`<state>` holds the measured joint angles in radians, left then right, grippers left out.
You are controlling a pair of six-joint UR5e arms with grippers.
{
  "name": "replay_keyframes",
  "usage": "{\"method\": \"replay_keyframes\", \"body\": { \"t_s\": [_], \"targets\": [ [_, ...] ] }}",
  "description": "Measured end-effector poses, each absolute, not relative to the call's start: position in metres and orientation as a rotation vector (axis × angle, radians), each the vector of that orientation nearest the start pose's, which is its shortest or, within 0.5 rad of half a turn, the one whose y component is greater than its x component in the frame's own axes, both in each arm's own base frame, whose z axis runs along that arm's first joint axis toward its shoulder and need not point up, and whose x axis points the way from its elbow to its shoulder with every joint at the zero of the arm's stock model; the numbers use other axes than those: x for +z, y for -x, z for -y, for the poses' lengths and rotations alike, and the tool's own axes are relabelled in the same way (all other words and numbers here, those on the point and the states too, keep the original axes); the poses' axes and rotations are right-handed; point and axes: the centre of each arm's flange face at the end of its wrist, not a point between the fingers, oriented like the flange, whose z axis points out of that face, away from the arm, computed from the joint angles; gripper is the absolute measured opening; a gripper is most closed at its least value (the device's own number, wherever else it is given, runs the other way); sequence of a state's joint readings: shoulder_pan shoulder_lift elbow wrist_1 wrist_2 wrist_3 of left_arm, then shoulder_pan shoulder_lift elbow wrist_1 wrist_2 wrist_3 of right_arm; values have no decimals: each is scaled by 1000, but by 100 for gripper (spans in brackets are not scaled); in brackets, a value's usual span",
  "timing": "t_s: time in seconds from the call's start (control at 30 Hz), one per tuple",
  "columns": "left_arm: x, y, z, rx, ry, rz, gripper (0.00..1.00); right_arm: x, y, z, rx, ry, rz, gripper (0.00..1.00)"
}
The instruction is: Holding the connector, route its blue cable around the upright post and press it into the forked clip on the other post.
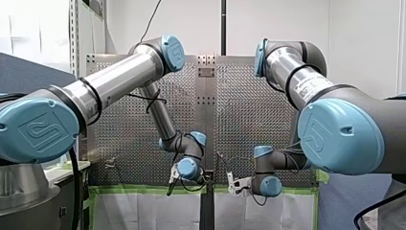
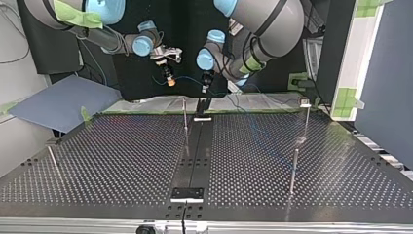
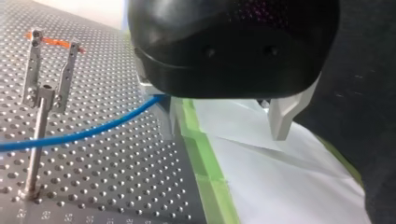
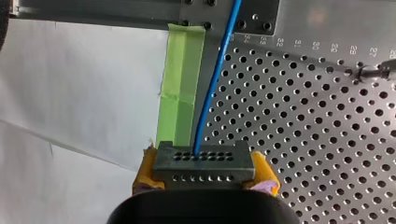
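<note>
In the right wrist view my right gripper (image 4: 204,184) is shut on the dark grey connector (image 4: 203,162), held between its yellow pads (image 4: 267,171). The blue cable (image 4: 215,84) leaves the connector and runs ahead over the perforated table. In the left wrist view my left gripper (image 3: 224,133) is open, its pale fingers (image 3: 284,116) wide apart over white paper. The blue cable (image 3: 84,134) passes by its other finger and crosses in front of the forked clip (image 3: 46,70) on its post (image 3: 36,149). In the top view both grippers hang beyond the table's far edge, my right (image 2: 169,78) and my left (image 2: 206,88).
Thin upright posts stand on the table in the top view: one near the middle (image 2: 185,114), two at that view's right (image 2: 307,119) (image 2: 293,170). Green tape (image 4: 180,88) and white paper (image 3: 280,186) border the plate's edge. A blue-grey board (image 2: 63,102) lies at the top view's left.
</note>
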<state>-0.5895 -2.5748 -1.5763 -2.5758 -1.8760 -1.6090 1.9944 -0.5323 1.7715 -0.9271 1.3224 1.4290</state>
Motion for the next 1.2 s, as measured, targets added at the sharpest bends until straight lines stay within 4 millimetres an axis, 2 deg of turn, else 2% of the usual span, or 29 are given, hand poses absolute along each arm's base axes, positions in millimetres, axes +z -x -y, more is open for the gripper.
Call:
{"method": "replay_keyframes", "body": {
  "t_s": [0.5, 0.53, 0.57, 0.6, 0.63, 0.67, 0.7, 0.73, 0.77, 0.8, 0.87, 0.9, 0.97, 1.07, 1.2],
  "targets": [
    [-68, -457, 427, -63, -258, -1885, 100, -116, -365, 450, 1416, -1970, 889, 0],
    [-68, -457, 428, -59, -255, -1882, 84, -116, -365, 450, 1415, -1970, 890, 0],
    [-67, -457, 428, -54, -250, -1879, 74, -116, -364, 450, 1415, -1969, 890, 0],
    [-67, -457, 428, -49, -244, -1875, 74, -116, -364, 450, 1416, -1969, 891, 0],
    [-67, -457, 428, -46, -241, -1871, 64, -116, -364, 450, 1416, -1969, 891, 0],
    [-66, -457, 428, -44, -237, -1867, 50, -116, -364, 451, 1416, -1969, 891, 0],
    [-66, -457, 429, -43, -233, -1862, 50, -116, -364, 450, 1416, -1970, 891, 0],
    [-66, -458, 429, -44, -232, -1859, 37, -116, -364, 451, 1416, -1970, 890, 0],
    [-66, -458, 429, -45, -230, -1856, 29, -116, -364, 450, 1417, -1970, 890, 0],
    [-65, -458, 430, -47, -228, -1851, 29, -116, -364, 451, 1417, -1971, 891, 0],
    [-65, -459, 431, -50, -226, -1845, 15, -116, -364, 450, 1416, -1972, 891, 0],
    [-65, -459, 431, -51, -225, -1842, 15, -116, -364, 450, 1416, -1972, 891, 0],
    [-65, -459, 431, -50, -227, -1839, 5, -116, -364, 451, 1416, -1972, 892, 0],
    [-65, -459, 432, -45, -236, -1837, 0, -116, -364, 451, 1416, -1970, 896, 0],
    [-65, -458, 432, -41, -246, -1836, 0, -115, -362, 454, 1412, -1965, 902, 0]
  ]
}}
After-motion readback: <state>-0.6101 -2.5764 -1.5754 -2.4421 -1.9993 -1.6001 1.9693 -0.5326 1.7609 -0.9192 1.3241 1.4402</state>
